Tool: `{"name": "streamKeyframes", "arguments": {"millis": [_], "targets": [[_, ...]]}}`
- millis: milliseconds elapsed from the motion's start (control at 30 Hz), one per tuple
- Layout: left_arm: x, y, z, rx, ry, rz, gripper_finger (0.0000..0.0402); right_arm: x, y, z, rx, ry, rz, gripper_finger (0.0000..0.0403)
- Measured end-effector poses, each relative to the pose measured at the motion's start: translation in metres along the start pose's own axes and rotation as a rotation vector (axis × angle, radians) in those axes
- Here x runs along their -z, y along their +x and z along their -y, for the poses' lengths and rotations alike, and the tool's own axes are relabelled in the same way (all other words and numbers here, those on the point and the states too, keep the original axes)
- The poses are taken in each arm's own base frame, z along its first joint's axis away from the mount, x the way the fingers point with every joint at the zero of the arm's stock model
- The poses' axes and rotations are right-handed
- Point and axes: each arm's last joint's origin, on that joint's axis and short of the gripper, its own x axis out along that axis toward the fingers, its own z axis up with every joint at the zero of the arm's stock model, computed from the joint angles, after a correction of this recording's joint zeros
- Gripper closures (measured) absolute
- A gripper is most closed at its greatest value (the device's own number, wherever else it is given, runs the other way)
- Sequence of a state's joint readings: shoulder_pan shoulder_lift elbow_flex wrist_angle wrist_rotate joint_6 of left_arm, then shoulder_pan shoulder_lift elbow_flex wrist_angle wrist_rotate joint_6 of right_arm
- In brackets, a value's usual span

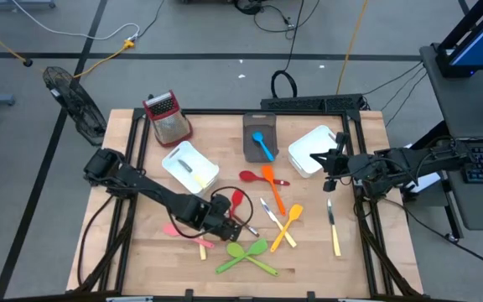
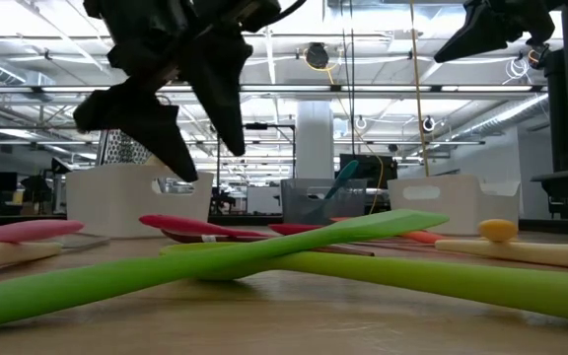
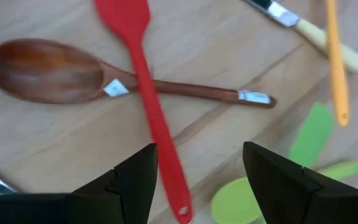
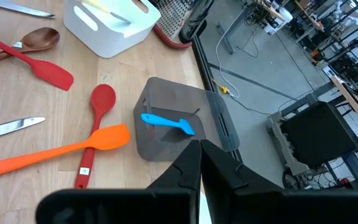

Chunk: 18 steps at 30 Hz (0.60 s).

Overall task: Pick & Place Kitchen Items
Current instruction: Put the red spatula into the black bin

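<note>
The left claw (image 1: 235,225) is held spread above the surface (image 1: 141,252). Just ahead of its fingertips a red spatula (image 3: 143,81) is laid across a brown spoon (image 3: 55,71); green utensils (image 3: 303,149) beside it are partly cut off. The right claw (image 1: 332,161) is pressed together, empty, beside a white bin (image 1: 313,151), with a blue utensil (image 4: 166,122) in the grey bin (image 4: 166,143) ahead.

Bins: two white (image 1: 189,166) (image 1: 314,149), one dark grey (image 1: 258,134)
Grater: one (image 1: 168,116)
Green utensils: two, crossed (image 1: 246,257)
Brown spoon: one (image 3: 48,70)
Blue utensil: one, in grey bin (image 1: 263,145)
</note>
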State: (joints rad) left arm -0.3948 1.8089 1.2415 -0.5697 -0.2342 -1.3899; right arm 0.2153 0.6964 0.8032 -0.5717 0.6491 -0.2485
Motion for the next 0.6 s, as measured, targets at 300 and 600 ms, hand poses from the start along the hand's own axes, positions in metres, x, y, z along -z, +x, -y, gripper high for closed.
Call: {"name": "streamKeyframes", "arguments": {"millis": [300,600], "targets": [[0.003,0.009,-0.003,-0.034,0.023,-0.031,0.0163,0.000,0.000,0.000,0.000,0.000,-0.001,0.0399],[0.000,0.017,-0.004,-0.046,-0.003,-0.030,0.0163,-0.001,0.000,0.000,0.001,0.004,0.005,0.0398]]}}
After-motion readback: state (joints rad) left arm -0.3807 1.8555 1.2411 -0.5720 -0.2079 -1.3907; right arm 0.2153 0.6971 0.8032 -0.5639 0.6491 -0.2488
